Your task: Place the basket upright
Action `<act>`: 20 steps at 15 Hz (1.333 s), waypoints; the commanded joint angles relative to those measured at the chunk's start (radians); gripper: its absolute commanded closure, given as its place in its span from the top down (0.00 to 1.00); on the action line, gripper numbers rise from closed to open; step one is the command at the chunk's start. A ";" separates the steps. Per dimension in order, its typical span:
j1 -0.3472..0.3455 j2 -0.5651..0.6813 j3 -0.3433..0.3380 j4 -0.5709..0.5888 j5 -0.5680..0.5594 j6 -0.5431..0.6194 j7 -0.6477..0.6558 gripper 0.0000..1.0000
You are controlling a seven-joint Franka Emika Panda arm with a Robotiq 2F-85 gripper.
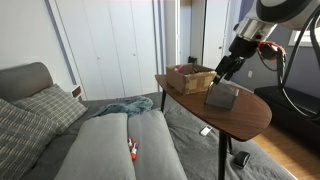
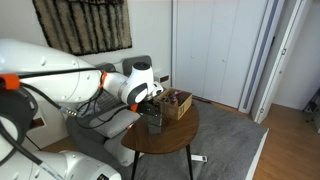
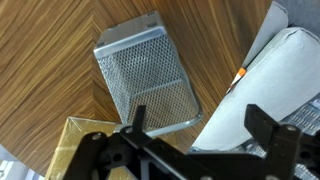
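Observation:
The basket (image 3: 145, 75) is a light-grey wire-mesh bin that lies on its side on the round wooden table (image 3: 50, 60). Its open rim points toward my gripper. It also shows in both exterior views (image 1: 222, 97) (image 2: 156, 121). My gripper (image 3: 198, 125) is open and empty, with its fingers spread wide. It hovers just above the basket's rim end without touching it. In both exterior views the gripper (image 1: 224, 72) (image 2: 153, 101) hangs over the basket, next to the cardboard box.
A low brown cardboard box (image 1: 190, 77) (image 2: 178, 103) (image 3: 70, 150) stands on the table right behind the basket. A grey sofa bed (image 1: 110, 145) with pillows lies beside the table, with a small orange object (image 1: 132, 150) on it. The table edge (image 1: 250, 125) is close to the basket.

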 commanded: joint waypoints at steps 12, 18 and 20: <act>-0.233 0.200 0.306 0.316 -0.201 -0.323 0.792 1.00; -0.232 0.339 0.308 0.429 -0.235 -0.409 0.936 1.00; -0.232 0.380 0.309 0.454 -0.282 -0.418 1.005 1.00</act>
